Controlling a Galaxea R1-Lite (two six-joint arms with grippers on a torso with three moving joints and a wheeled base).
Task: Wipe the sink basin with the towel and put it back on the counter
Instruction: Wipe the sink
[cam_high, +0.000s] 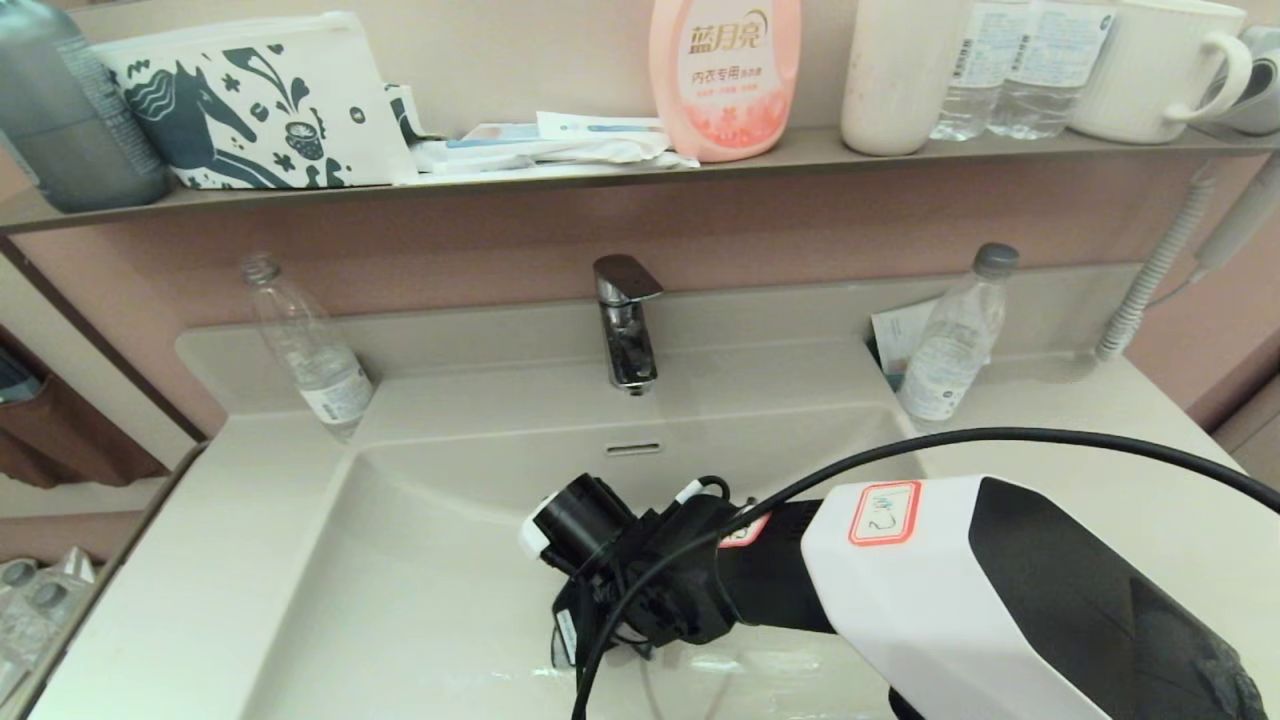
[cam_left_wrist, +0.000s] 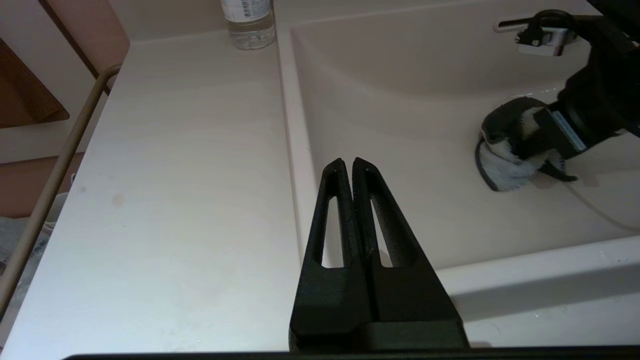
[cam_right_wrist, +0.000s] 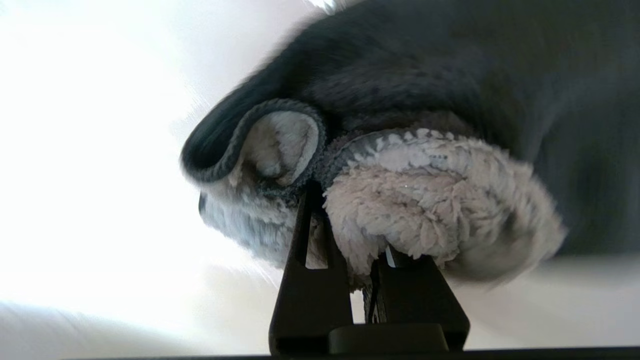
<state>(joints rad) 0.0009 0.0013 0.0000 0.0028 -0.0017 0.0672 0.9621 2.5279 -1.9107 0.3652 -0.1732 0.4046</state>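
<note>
Item: towel (cam_right_wrist: 400, 200), in your right gripper (cam_right_wrist: 357, 280). The jaws are closed on a bunched fold of it; dark charcoal face turned outward and rolled at the edge, pale fluffy face crowding the fingers. In the left wrist view the bundle (cam_left_wrist: 505, 165) lies directly under the gripper, pressed against the floor of the basin (cam_left_wrist: 400, 100).

Item: right gripper (cam_left_wrist: 540, 145). You have it low inside the basin, pointed down, towel between it and the glaze. Wiping looks to be in hand, not finished.

Item: left gripper (cam_left_wrist: 348, 167). Jaws together, holding nothing. Yours sits over the basin's left rim, with the desk (cam_left_wrist: 175, 175) to its outer side. The towel is well apart from it, across the bowl, so the right arm is far the nearer.

Item: relation for the next stroke. Bare basin lies to the left of and behind your right gripper, toward the overflow slot (cam_high: 634, 449) and tap (cam_high: 625, 320). The return spot, judged, is the desk on the right, near the bottle (cam_high: 950, 340)
</note>
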